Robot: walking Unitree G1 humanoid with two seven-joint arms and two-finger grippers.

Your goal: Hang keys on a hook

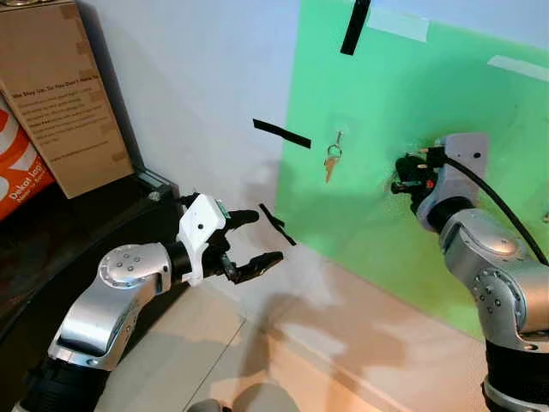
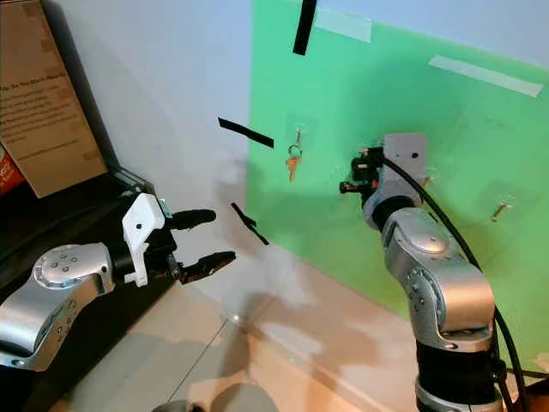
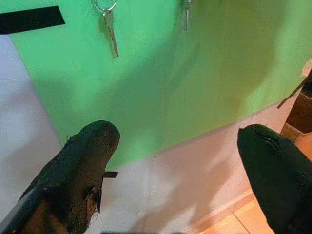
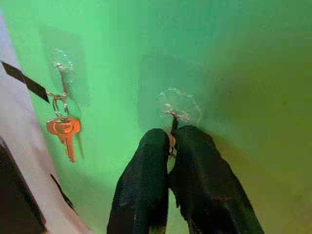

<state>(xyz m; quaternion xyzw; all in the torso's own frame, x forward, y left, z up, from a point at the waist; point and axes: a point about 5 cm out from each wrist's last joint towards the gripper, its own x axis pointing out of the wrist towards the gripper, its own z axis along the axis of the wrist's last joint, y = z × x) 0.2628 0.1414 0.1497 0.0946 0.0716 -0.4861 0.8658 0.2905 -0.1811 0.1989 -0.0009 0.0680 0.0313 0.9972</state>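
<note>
- Right wrist view: the right gripper (image 4: 170, 141), fingers pinched on a key ring (image 4: 171, 142), sits at a clear hook (image 4: 178, 108) on the green board (image 4: 243, 73).
- Head views: the left gripper (image 1: 249, 236), fingers apart, hovers low; an orange key (image 1: 330, 163) hangs near the board's left edge.

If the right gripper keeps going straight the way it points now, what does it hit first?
Most likely the clear hook on the green board, just past the right gripper, which is pinching a small key-like piece right beneath it. The exact gap is unclear.

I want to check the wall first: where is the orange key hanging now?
The orange key hangs from a clear hook on the green board, near its left edge, just right of a black tape strip and left of the right gripper.
</note>
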